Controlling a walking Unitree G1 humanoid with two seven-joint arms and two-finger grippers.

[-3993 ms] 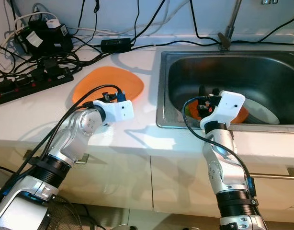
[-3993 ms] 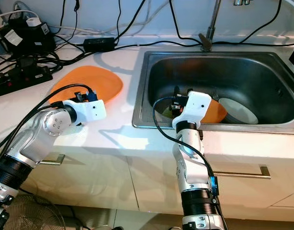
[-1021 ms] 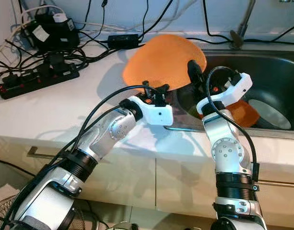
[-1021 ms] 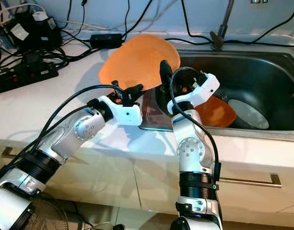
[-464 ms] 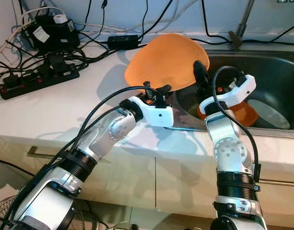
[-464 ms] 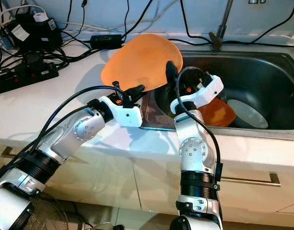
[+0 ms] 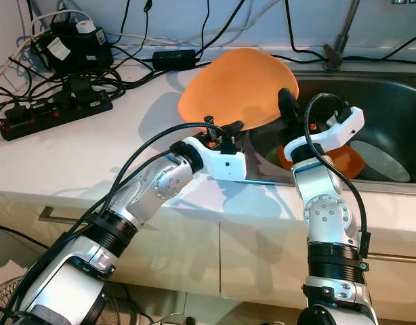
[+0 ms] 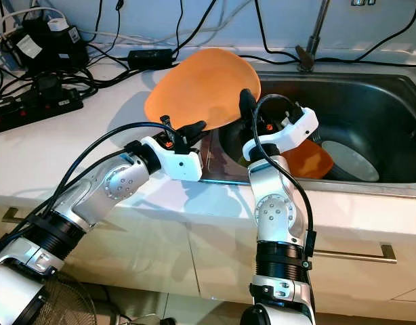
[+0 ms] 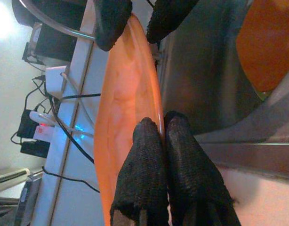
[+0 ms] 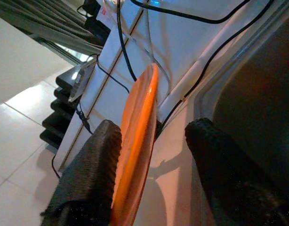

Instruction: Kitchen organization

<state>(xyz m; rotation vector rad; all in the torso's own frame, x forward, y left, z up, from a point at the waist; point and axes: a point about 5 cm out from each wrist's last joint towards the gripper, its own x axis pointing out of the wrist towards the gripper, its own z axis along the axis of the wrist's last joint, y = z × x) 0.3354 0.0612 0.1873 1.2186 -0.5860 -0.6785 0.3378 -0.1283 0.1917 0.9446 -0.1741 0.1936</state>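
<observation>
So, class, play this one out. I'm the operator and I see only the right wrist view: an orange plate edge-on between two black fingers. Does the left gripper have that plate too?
Observer: Yes. The left gripper is shut on the rim of the orange plate, on the near side, next to your right gripper.
Operator: Where does the plate sit over the kitchen?
Observer: It is held tilted up above the left edge of the sink, partly over the counter.
Operator: Is anything already in the basin?
Observer: A second orange plate and a white plate lie on the bottom, the white one further to the right.
</observation>
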